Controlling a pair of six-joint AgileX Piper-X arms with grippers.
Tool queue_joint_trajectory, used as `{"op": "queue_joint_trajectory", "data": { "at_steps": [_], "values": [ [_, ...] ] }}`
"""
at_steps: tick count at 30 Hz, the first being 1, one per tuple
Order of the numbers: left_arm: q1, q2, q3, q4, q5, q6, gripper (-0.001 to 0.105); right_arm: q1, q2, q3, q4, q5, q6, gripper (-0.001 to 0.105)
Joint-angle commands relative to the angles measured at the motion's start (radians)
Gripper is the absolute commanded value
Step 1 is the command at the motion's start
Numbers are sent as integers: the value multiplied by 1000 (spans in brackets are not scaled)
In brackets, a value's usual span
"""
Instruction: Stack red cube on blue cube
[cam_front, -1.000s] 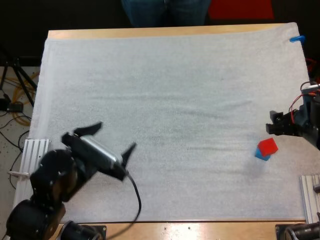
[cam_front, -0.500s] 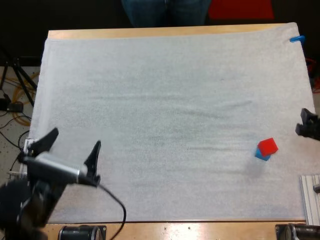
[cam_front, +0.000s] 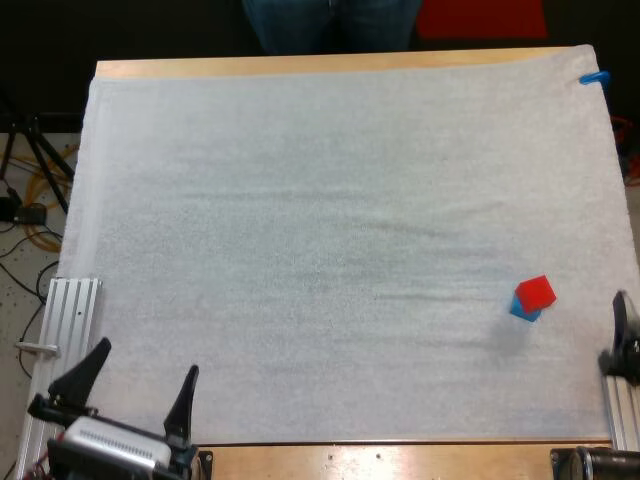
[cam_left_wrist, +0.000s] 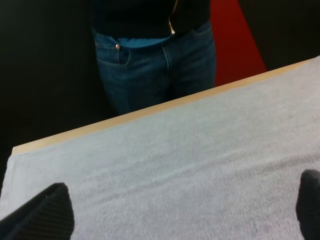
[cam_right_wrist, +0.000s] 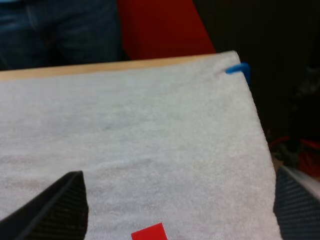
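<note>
Left gripper (cam_front: 150, 356) retreated, red cube (cam_front: 537, 291) atop blue cube (cam_front: 522, 312), person (cam_front: 330, 20) beyond table (cam_front: 300, 65)

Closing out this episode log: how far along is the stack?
Done: the small red cube sits on top of the small blue cube on the white mat. In hand: nothing; the left gripper and right gripper have their fingers open, clear of the stack. Left: nothing that I can see.

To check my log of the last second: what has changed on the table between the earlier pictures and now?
The left claw drew back from over the mat to the near left corner, open. The right claw drew back from the red cube toward the near right edge, also open. That cube stayed on the blue cube.
</note>
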Motion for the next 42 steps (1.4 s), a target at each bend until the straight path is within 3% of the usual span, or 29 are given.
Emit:
{"op": "queue_joint_trajectory", "data": {
  "at_steps": [1,7,11,14,22,28,42],
  "values": [
    [-1,-41,16,15,7,-8,87,-4,-42,19,1,-24,5,74],
    [-1,-174,69,149,24,-8,87,-4,-222,85,57,-24,5,74],
    [5,-168,86,208,105,15,87,-4,-288,111,116,-24,8,74],
    [5,-165,102,166,130,30,87,-4,-278,116,141,-47,2,74],
    [5,-165,226,-96,126,27,87,-4,-278,207,-57,-60,-11,74],
    [5,-164,345,-131,126,25,87,-4,-278,300,-65,-68,7,74],
    [5,-164,356,-153,129,1,87,-4,-277,329,-37,-68,7,74]
  ]
}}
